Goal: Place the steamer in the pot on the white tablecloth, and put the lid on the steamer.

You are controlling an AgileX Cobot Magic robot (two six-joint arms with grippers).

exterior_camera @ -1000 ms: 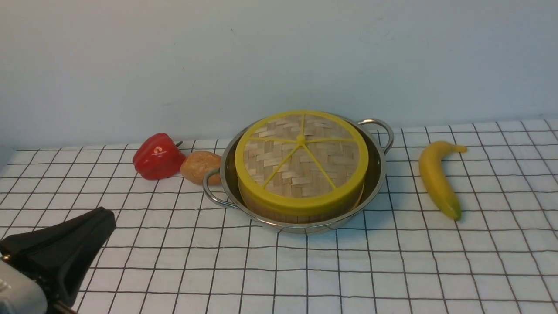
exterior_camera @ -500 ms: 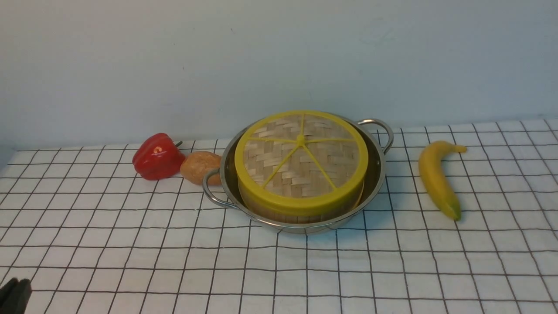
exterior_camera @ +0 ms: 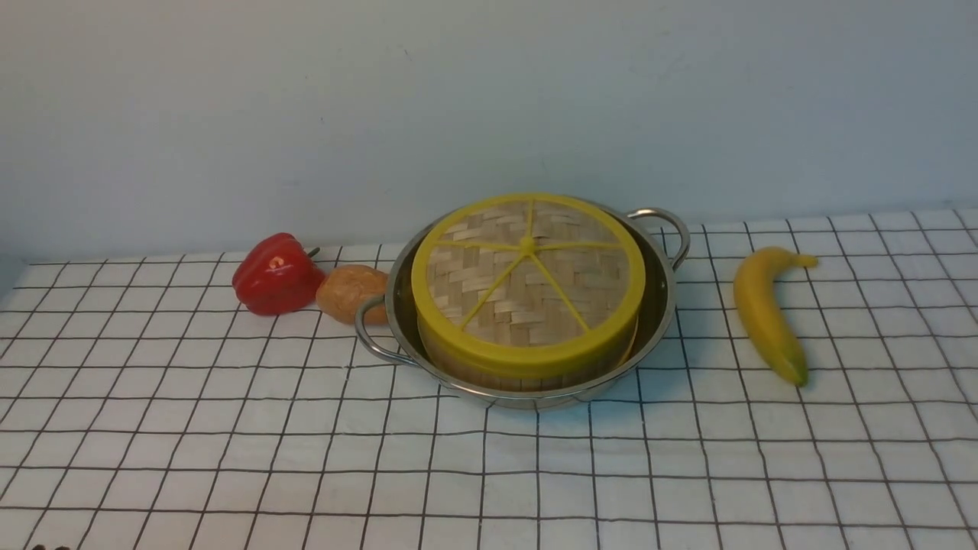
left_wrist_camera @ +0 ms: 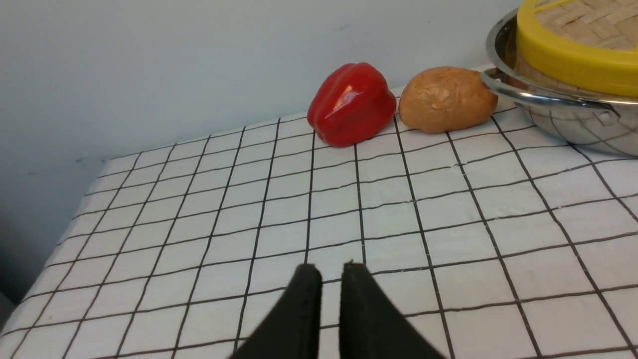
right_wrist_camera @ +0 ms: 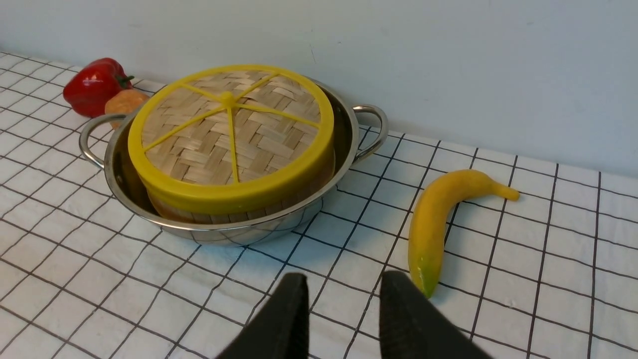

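The pot [exterior_camera: 659, 317] stands on the white tablecloth [exterior_camera: 306, 458] at the middle back. The steamer [exterior_camera: 527, 378] sits inside it, with only its bamboo wall showing. The lid [exterior_camera: 527, 279] lies flat on the steamer and hides its contents. Neither gripper shows in the front view. In the left wrist view my left gripper [left_wrist_camera: 330, 267] is empty with its fingers almost together, over bare cloth well short of the pot [left_wrist_camera: 563, 114]. In the right wrist view my right gripper [right_wrist_camera: 344, 276] is open and empty, in front of the pot [right_wrist_camera: 344, 134] and lid [right_wrist_camera: 229, 134].
A red pepper [exterior_camera: 276, 273] and a brown bun-like lump [exterior_camera: 350, 292] lie just left of the pot. A yellow banana [exterior_camera: 764, 313] lies to its right, with its green tip well away from my right gripper. A pale wall stands behind the table.
My left gripper has drawn back out of the front view's bottom-left corner. The pot, steamer and lid have not moved.
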